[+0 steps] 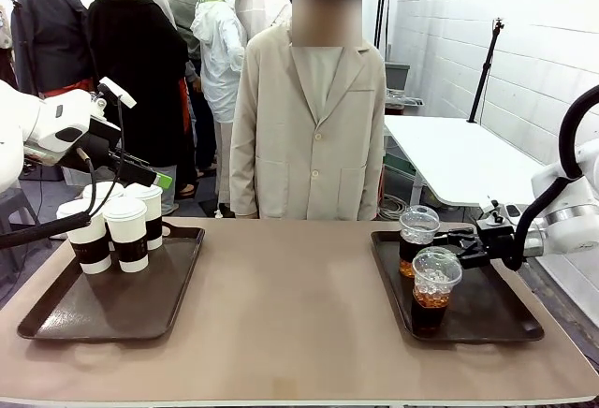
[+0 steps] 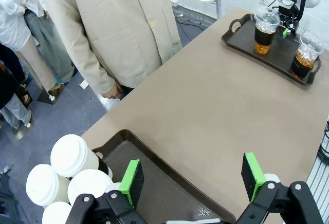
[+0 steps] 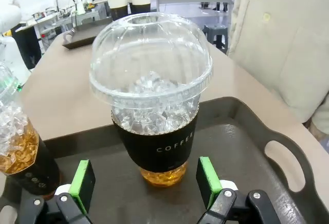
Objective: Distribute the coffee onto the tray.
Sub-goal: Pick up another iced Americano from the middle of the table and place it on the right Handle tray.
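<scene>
Near iced cup [image 1: 434, 288] stands at the right tray's near left corner; far iced cup [image 3: 152, 103] sits just beyond the right fingers [image 3: 209, 180], spread, not touching. Left fingers [image 2: 131, 182] spread over the left tray's [image 2: 169, 188] near edge, beside hot cups [image 2: 72, 156].

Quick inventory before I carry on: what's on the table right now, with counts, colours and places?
Table: one, tan top, shared with the person.
Left tray: one, dark brown, on the table's left.
Paper cups: four, white with white lids and dark sleeves, grouped at the left tray's far end.
Right tray: one, dark brown, on the table's right.
Iced coffees: two, clear dome-lidded cups with dark sleeves, standing on the right tray.
Person: one, beige jacket, standing at the far side.
Left end effector: green pads, open above the left tray.
Right end effector: green pads, open, just short of the far iced coffee.
</scene>
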### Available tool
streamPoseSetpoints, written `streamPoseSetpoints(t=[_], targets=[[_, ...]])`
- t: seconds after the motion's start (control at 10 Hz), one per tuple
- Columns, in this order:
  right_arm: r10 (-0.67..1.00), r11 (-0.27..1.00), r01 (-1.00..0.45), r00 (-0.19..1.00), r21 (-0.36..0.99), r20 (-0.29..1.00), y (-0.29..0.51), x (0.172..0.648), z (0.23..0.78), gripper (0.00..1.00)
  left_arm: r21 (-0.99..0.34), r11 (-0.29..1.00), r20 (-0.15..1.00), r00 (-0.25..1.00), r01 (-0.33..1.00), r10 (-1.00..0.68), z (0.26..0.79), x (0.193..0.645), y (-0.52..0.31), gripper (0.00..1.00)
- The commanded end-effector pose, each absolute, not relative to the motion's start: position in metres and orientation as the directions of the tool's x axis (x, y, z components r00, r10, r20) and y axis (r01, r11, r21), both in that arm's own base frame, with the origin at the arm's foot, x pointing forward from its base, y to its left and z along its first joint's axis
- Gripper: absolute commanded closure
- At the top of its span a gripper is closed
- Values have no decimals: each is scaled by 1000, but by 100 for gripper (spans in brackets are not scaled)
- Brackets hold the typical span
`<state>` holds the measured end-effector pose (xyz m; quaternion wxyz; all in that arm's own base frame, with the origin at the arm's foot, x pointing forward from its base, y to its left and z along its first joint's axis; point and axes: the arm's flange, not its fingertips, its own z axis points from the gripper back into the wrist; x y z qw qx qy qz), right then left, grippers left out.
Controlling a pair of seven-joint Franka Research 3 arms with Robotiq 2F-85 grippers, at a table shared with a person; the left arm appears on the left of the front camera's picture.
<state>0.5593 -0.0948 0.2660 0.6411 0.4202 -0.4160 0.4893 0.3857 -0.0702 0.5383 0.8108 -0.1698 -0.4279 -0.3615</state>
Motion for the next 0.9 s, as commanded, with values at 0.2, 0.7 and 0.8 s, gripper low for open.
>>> streamPoseSetpoints(t=[0.2,0.7,0.8], targets=[[282,157,-979,172,132,944,-91,563,264,0,29,679,814,377,734,-442,538,386,-68,0],[282,157,-979,172,132,944,-91,563,264,0,29,679,814,377,734,-442,538,386,-68,0],[282,157,-979,172,132,944,-91,563,264,0,29,679,814,377,734,-442,538,386,-68,0]])
